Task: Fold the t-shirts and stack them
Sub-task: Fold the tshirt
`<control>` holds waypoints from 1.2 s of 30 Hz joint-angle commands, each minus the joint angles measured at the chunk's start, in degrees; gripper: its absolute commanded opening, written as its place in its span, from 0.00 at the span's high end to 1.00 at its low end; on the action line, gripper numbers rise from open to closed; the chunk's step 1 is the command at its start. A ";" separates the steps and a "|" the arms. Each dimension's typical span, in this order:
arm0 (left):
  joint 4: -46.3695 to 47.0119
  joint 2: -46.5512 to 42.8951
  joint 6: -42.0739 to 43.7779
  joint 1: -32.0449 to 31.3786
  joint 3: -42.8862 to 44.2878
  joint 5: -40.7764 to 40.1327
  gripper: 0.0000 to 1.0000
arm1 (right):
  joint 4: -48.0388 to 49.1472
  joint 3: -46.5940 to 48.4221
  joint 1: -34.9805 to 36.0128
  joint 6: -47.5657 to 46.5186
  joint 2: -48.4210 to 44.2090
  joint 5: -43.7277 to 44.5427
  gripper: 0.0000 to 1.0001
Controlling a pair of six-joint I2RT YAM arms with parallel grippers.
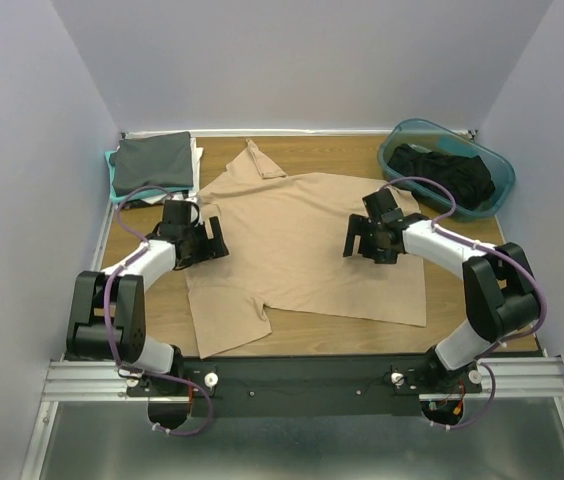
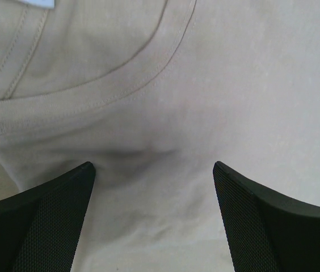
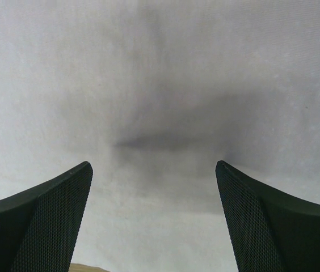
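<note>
End effectors L [image 1: 214,238], R [image 1: 352,238] (agape), over tee [image 1: 297,215]

Left arm [image 1: 147,262], right arm [image 1: 438,243]: white links, black joints, looped purple cables [image 1: 417,180] (black finger pads [image 2: 46,221] finely mesh-textured).

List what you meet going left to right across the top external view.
First the folded shirt stack → left end effector → middle of the tan t-shirt → right end effector → teal tub holding dark clothes.
</note>
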 commanded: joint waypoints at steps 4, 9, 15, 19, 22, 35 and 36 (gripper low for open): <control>2.87 10.60 0.78 0.57 4.56 -2.90 0.07 | -1.15 0.91 0.51 0.68 5.77 5.58 0.05; 5.41 14.57 -0.28 0.84 6.59 -2.72 0.07 | -1.24 2.14 0.42 -1.34 10.07 9.09 0.04; 4.19 20.19 0.86 0.93 14.14 -2.19 0.07 | -1.33 6.00 -0.19 -0.46 14.72 11.47 0.02; 3.14 23.18 2.44 0.93 18.88 -2.37 0.07 | -1.50 9.43 -1.42 -0.02 17.62 11.47 0.02; 2.61 25.38 3.50 0.93 22.76 -2.37 0.07 | -1.59 12.24 -2.21 -0.72 19.13 11.73 0.02; -1.16 16.09 4.03 0.84 26.30 -7.27 0.07 | -2.20 21.65 -3.89 -4.76 20.98 7.25 0.02; -1.87 14.33 3.68 0.84 24.98 -8.51 0.07 | -2.20 21.83 -3.89 -4.77 20.63 7.08 0.01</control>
